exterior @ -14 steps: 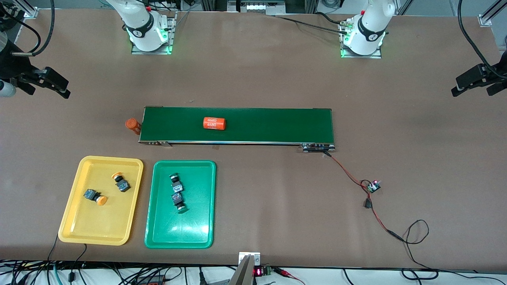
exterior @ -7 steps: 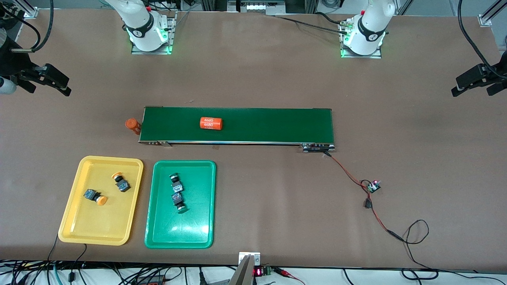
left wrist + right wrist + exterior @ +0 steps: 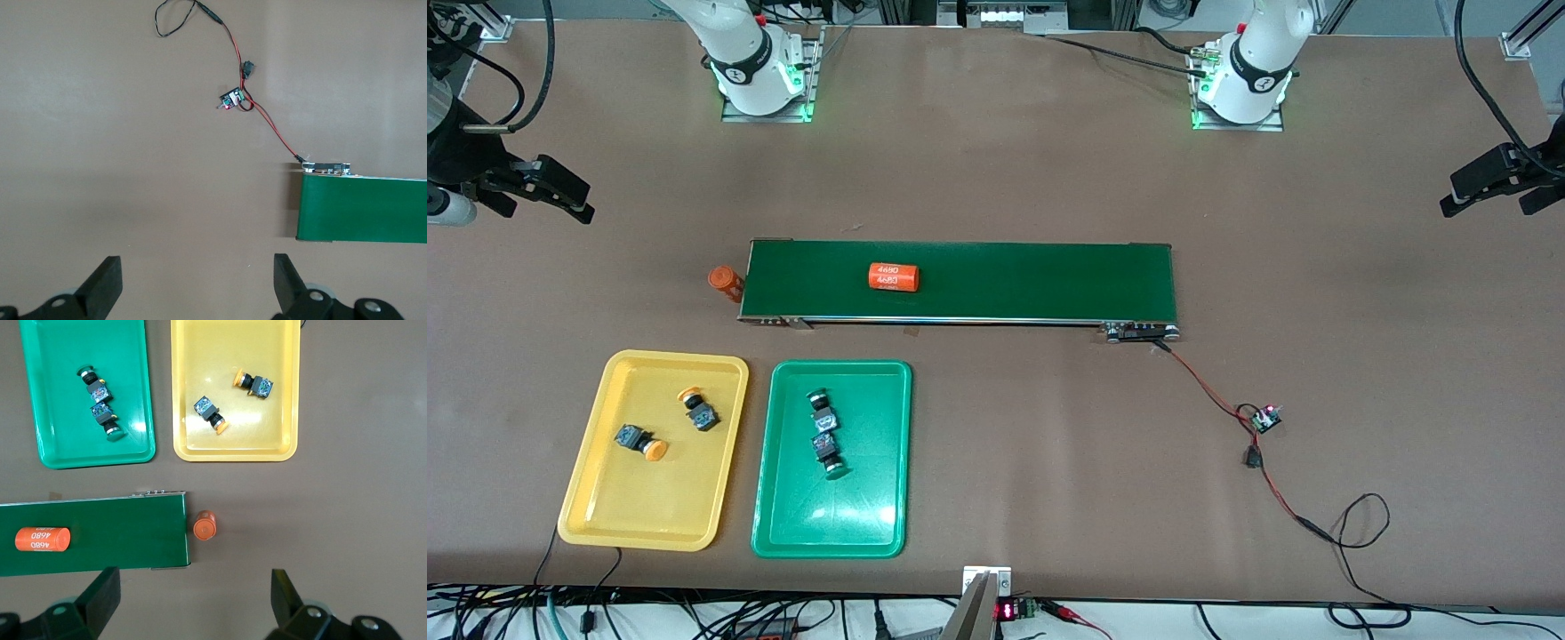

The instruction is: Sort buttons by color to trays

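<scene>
The sorting looks finished: both yellow buttons (image 3: pixel 656 450) (image 3: pixel 689 393) lie in the yellow tray (image 3: pixel 600 498), and both green buttons (image 3: pixel 816 396) (image 3: pixel 834 464) lie end to end in the green tray (image 3: pixel 783 524), each tray sitting on the desk (image 3: pixel 1005 178) nearer the front camera than the belt (image 3: pixel 1005 280), toward the right arm's end. No button shows loose on the desk or on the belt, so nothing seems left to move. The right gripper (image 3: pixel 560 191) hangs open and empty over bare desk at the right arm's end; the left gripper (image 3: pixel 1489 182) waits, also open and empty, over the left arm's end. An orange cylinder (image 3: pixel 894 276) lies on the belt, printed "4680" twice in white; a second cylinder (image 3: pixel 726 281) stands on the desk just beside the belt's end, no writing legible on it. A small red display (image 3: pixel 1005 611) glows at the desk's near edge, its digits too small to read.
</scene>
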Controlling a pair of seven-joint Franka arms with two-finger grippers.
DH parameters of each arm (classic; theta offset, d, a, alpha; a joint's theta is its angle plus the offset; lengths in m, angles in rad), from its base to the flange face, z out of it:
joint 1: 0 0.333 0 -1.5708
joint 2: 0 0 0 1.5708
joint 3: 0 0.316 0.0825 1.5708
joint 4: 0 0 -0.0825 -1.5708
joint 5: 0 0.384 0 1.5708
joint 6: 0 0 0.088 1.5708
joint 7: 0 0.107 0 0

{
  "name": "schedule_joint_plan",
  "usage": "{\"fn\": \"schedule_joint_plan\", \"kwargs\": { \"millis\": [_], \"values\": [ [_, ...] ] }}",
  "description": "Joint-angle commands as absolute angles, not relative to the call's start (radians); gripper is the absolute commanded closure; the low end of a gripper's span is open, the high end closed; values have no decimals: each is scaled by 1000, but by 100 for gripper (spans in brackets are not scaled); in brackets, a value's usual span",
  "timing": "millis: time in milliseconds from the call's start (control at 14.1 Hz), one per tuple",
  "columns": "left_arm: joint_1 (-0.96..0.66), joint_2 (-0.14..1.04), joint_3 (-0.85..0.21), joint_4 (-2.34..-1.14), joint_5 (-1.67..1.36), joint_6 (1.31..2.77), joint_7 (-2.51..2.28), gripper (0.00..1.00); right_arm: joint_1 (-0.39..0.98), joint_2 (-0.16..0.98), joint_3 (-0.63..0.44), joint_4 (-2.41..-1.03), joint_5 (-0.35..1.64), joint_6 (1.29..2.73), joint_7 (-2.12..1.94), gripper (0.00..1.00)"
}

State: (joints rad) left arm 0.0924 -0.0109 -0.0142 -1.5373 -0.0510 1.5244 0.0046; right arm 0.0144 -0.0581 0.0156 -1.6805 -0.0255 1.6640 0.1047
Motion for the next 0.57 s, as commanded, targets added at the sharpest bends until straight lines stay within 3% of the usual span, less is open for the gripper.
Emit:
{"fn": "schedule_joint_plan", "kwargs": {
  "millis": [0,495],
  "values": [
    [95,-15,-17,-1528,-37,1519,5,0,29,-46,0,-1649,-18,1638,89,0],
    [95,-15,-17,-1529,-37,1517,5,0,35,8,-18,-1612,-15,1640,84,0]
  ]
}}
